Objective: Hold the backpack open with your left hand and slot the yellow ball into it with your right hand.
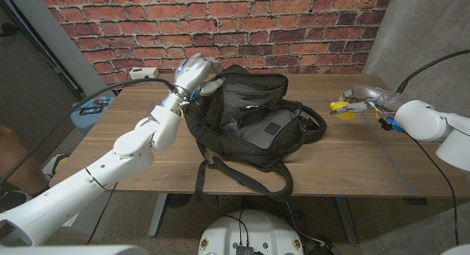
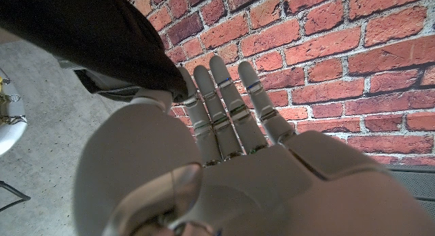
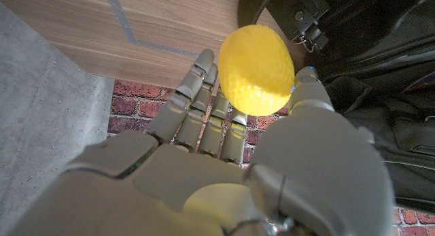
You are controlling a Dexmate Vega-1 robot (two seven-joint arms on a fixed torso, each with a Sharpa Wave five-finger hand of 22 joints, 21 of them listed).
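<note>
Wooden table (image 1: 352,156) before brick wall. Left hand (image 1: 197,70) grips backpack (image 1: 250,123) rim, keeps mouth open. Right hand (image 1: 358,98), right of backpack, pinches yellow ball (image 3: 257,67), ready for slotting.

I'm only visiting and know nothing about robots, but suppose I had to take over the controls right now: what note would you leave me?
Left hand: grips the upper rim of the black fabric backpack at its far left side, holding the mouth open.
Right hand: holds the yellow ball near the table's right side, away from the bag.
Backpack: lies mid-table on the wooden table, main compartment gaping, straps trailing over the front edge.
Done: bag opened, ball picked up.
Left: carry the ball across to the opening, slot it in, release.
</note>
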